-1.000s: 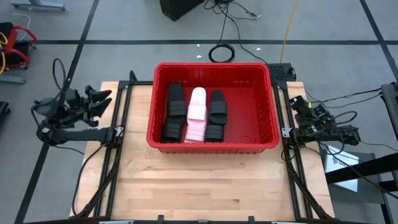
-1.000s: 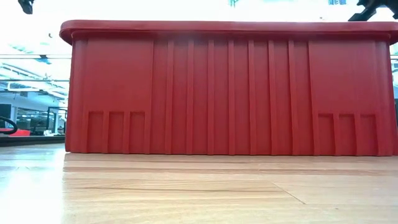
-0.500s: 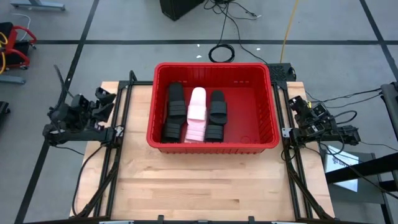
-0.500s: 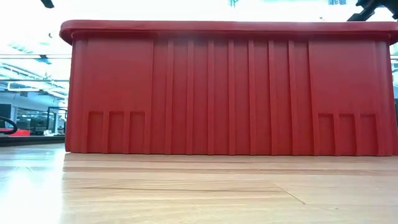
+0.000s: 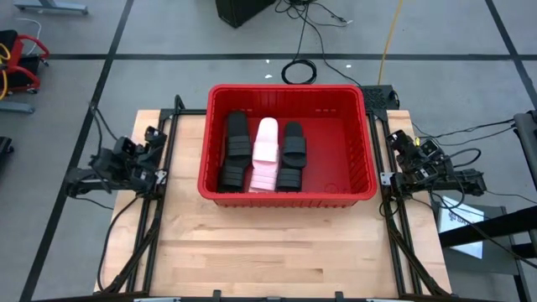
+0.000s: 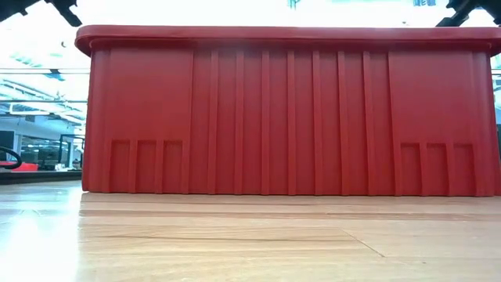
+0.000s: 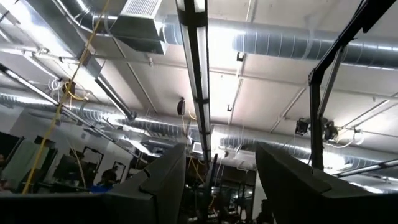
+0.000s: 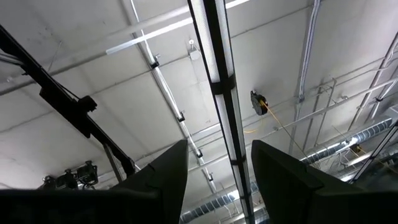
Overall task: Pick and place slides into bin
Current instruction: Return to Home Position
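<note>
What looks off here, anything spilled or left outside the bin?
Nothing stands out. The slides lie side by side inside the bin, none on the table. Left gripper and right gripper sit open at the table's sides.

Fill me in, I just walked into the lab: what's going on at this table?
Nothing is being handled. Black and pale pink slides lie inside the red bin on the table. Both arms sit folded at its sides, the left end effector and right end effector open, empty, facing the ceiling.
</note>
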### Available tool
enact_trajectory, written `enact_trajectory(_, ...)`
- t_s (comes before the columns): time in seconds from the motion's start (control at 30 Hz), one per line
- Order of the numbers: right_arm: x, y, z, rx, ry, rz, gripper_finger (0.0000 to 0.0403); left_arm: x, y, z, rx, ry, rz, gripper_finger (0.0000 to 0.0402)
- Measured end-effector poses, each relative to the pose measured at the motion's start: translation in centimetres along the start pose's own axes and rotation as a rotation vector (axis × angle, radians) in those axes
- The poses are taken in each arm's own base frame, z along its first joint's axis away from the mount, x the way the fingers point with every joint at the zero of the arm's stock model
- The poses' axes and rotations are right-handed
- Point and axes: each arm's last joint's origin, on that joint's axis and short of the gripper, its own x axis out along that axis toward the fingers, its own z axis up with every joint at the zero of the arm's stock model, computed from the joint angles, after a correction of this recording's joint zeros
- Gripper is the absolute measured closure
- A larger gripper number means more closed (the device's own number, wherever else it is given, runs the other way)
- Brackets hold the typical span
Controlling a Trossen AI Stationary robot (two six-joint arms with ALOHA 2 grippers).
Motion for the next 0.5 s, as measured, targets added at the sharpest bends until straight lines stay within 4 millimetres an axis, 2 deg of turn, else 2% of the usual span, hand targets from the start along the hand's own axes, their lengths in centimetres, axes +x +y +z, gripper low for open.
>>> enact_trajectory(0.33, 0.0, -0.1, -0.2, -0.008, 0.021, -0.007, 0.0236, -1.7, 0.6, -3.3, -0.039, -0.019, -0.003, 0.0199)
enact_trajectory(0.5, 0.0, -0.2, -0.7, -0.013, 0.068, -0.024, 0.0236, -1.8, 0.8, -4.3, -0.088, 0.067, 0.013, 0.0199)
